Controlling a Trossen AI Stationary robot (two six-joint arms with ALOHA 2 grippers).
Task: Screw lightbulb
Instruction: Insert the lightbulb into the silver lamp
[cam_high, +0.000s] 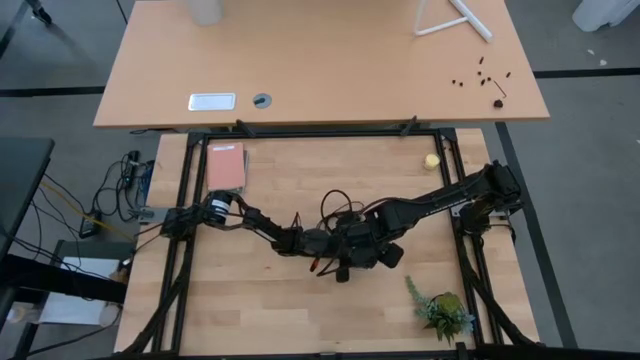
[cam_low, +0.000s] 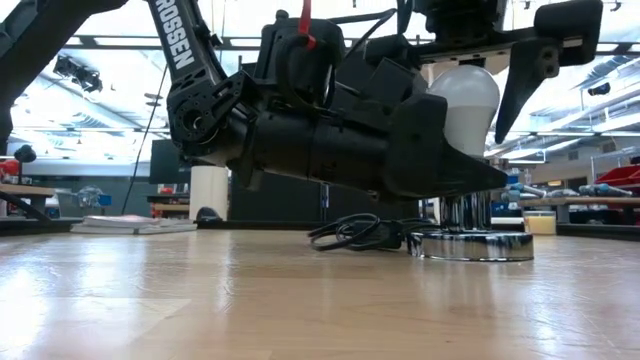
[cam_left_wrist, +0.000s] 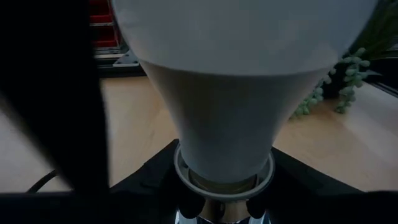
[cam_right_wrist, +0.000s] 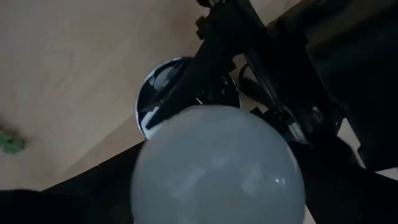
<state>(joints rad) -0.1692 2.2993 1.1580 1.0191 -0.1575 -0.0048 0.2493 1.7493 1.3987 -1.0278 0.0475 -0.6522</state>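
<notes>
High view: both arms meeting mid-table, grips hidden; low view: lightbulb (cam_low: 468, 97) upright on socket base (cam_low: 470, 244), left gripper (cam_low: 440, 160) at its 9 o'clock, right gripper (cam_low: 500, 70) above; finger states untellable.

Centre: both arms crowd the lightbulb (cam_low: 463, 100) on its socket base (cam_low: 470, 245) | cord (cam_low: 355, 235) coiled beside | plant (cam_high: 440, 310) near right corner | front boards open.

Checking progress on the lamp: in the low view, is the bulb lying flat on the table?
No, the bulb stands upright above the shiny round base.
</notes>
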